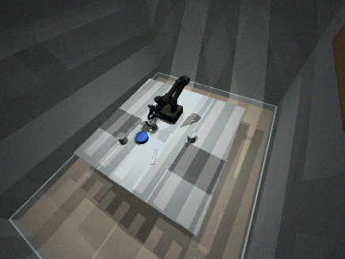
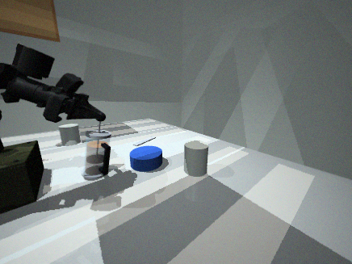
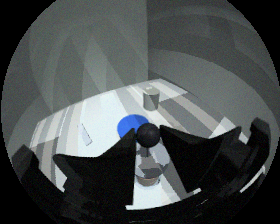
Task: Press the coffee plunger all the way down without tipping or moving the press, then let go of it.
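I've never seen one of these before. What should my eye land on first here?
Probably the black claw at the left, shut on the knob of a plunger rod that rises from a glass coffee press with a black handle. Just right of the press lies a bright blue disc, the only strong colour on the table, with a grey cylinder further right.

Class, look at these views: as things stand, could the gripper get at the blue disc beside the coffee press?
Probably not yet: the gripper is shut on the plunger knob. Otherwise the blue disc sits close beside the coffee press, with nothing above it.
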Robot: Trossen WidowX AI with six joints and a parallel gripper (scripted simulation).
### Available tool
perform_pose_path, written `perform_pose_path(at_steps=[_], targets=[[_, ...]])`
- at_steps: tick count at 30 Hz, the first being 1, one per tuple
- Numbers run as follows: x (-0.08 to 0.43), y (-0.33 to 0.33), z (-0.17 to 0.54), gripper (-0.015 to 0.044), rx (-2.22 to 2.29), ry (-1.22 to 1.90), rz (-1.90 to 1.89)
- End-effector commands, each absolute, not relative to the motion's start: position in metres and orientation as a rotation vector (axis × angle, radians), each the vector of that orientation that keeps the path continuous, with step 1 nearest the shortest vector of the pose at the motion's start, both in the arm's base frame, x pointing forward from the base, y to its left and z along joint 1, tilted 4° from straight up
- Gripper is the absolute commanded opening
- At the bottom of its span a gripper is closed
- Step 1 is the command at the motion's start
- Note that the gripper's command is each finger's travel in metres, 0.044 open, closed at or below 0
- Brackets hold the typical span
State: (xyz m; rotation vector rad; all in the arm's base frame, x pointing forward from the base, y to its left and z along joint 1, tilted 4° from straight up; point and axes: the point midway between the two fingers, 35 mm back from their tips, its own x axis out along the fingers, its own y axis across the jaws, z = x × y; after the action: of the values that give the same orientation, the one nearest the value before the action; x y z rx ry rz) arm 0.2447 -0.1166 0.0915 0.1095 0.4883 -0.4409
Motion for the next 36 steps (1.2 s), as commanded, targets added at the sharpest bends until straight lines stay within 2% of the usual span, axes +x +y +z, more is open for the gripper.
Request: perform_pose_path(at_steps=[1, 36], targets=[[0.240, -0.114, 0.066, 0.0119, 0.118, 0.567, -0.433], [0.254, -0.122, 0.068, 0.0119, 0.118, 0.566, -0.433]])
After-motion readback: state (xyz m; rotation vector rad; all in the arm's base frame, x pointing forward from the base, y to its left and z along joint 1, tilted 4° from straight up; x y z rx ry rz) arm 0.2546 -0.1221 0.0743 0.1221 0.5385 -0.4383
